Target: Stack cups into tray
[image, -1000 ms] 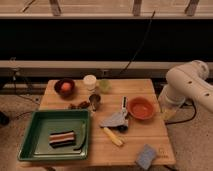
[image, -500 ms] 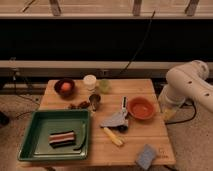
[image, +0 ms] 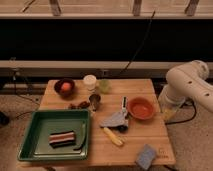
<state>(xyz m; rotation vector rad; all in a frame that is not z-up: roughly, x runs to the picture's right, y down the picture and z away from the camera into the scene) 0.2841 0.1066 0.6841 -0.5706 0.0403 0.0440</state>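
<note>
The pale green translucent cup [image: 104, 86] stands at the back of the wooden table. The dark shiny metal cup [image: 94, 101] stands in front of it, just beyond the tray's far right corner. The dark green tray [image: 31, 131] sits at the front left and holds a striped brown and white item [image: 61, 137] and a dark utensil [image: 82, 140]. My white arm [image: 187, 82] is folded off the table's right side. My gripper [image: 167, 114] hangs above table height beside the table's right edge, far from both cups.
A dark red bowl [image: 64, 87] holding an orange ball and a white container [image: 89, 81] stand at the back. An orange bowl [image: 140, 108], a grey object [image: 115, 120], a yellow item [image: 112, 136] and a grey-blue sponge [image: 146, 155] lie to the right of the tray.
</note>
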